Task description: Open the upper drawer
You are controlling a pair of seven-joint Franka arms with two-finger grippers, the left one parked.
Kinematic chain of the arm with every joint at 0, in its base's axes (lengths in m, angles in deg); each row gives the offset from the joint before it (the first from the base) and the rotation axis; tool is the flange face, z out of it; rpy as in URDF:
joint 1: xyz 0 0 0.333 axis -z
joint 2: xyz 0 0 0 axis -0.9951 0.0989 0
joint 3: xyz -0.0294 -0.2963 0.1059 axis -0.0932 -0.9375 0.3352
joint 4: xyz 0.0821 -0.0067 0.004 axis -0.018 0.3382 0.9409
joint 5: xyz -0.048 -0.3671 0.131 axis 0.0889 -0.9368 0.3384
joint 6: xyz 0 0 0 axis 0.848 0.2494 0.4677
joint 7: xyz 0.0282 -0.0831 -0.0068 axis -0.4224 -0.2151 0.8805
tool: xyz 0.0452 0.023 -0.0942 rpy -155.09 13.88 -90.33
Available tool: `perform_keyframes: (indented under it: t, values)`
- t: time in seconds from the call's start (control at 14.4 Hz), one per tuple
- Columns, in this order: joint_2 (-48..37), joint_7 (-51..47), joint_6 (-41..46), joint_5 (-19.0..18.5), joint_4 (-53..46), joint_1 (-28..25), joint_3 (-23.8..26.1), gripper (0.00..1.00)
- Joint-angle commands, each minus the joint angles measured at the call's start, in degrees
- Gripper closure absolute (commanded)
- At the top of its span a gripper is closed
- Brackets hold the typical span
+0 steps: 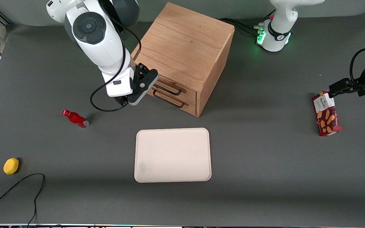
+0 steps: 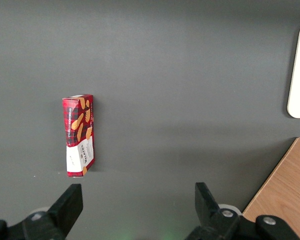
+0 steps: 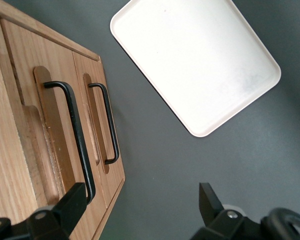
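Gripper (image 3: 140, 205) hangs in front of the upper drawer (image 3: 32, 100) — fingers (image 3: 72, 202) spread, one beside its black handle (image 3: 75, 130), gripping nothing.

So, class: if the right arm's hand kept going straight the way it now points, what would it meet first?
Probably the bare table just in front of the cabinet. The open hand points down, with one finger beside the upper drawer's handle; depth is unclear.
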Motion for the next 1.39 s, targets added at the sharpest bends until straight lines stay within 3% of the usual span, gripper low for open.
perform_keyframes:
  t: [0.0,0.21,0.49,0.63,1.32]
  values:
    - [-0.7,1.9,-1.2,1.4,1.5,-0.9,-0.5,0.00]
    - [-0.8,3.0,-1.1,5.2,1.8,-0.7,-0.5,0.00]
    - [-1.0,6.4,-0.6,5.5,2.5,-0.7,-0.5,0.00]
    - [-1.4,7.9,-0.6,8.2,3.7,-0.7,-0.5,0.00]
    - [-1.4,7.5,-0.6,11.5,3.9,-0.5,-0.5,0.00]
